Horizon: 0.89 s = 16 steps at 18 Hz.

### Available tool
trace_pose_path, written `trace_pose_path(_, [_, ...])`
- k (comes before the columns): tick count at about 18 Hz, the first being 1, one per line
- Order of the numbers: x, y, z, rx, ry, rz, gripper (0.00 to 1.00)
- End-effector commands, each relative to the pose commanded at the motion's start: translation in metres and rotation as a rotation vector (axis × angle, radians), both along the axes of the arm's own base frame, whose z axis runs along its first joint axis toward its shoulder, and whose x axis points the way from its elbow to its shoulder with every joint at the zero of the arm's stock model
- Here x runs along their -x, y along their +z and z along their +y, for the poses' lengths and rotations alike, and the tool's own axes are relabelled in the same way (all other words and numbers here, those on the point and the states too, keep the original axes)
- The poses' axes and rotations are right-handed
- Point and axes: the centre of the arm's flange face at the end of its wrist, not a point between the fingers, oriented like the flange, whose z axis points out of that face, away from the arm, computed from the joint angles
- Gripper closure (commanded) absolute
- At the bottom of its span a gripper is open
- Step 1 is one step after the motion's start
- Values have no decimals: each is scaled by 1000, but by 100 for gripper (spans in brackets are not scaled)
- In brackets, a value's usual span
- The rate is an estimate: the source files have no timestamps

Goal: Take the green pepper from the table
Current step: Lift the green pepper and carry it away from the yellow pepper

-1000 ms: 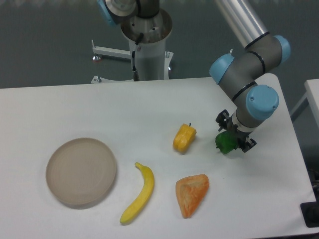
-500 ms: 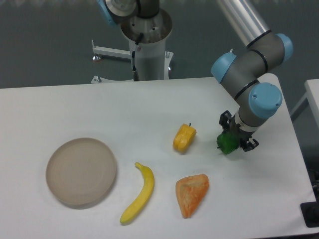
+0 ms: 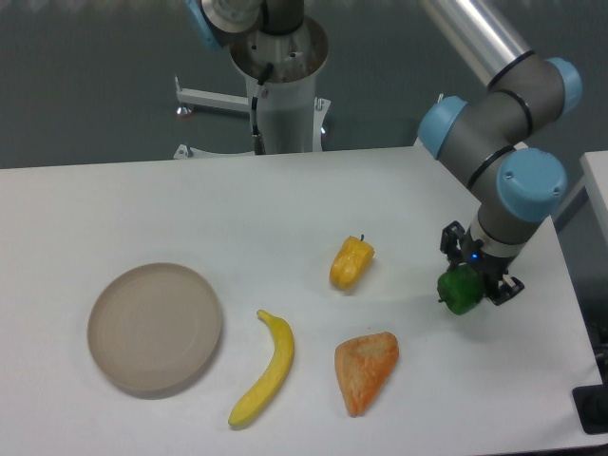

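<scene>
— Where's the green pepper (image 3: 461, 291) now?

— Clamped in my jaws (image 3: 465, 286), which are closed on it. A second ago it sat nearer the yellow pepper (image 3: 351, 263); now it has travelled right, toward the surface (image 3: 142, 199) edge.

— Lifted, then?

— I judge so, slightly; the pick looks nearly done. Banana (image 3: 265, 369) and plate (image 3: 155, 328) are unmoved.

The arm (image 3: 494, 57) comes in from the upper right and bends down at grey and blue joints; the wrist (image 3: 524, 185) points downward; the gripper (image 3: 472, 282) hangs below it, fingers clamped on the green pepper (image 3: 460, 291).
</scene>
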Motion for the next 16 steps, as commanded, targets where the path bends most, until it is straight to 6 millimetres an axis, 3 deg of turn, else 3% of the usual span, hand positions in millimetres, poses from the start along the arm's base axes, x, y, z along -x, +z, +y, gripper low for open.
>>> trace_pose_path(8, [2, 4, 14, -15, -10, 22, 56])
trace_pose_path(16, [3, 3, 16, -20, -6, 27, 56])
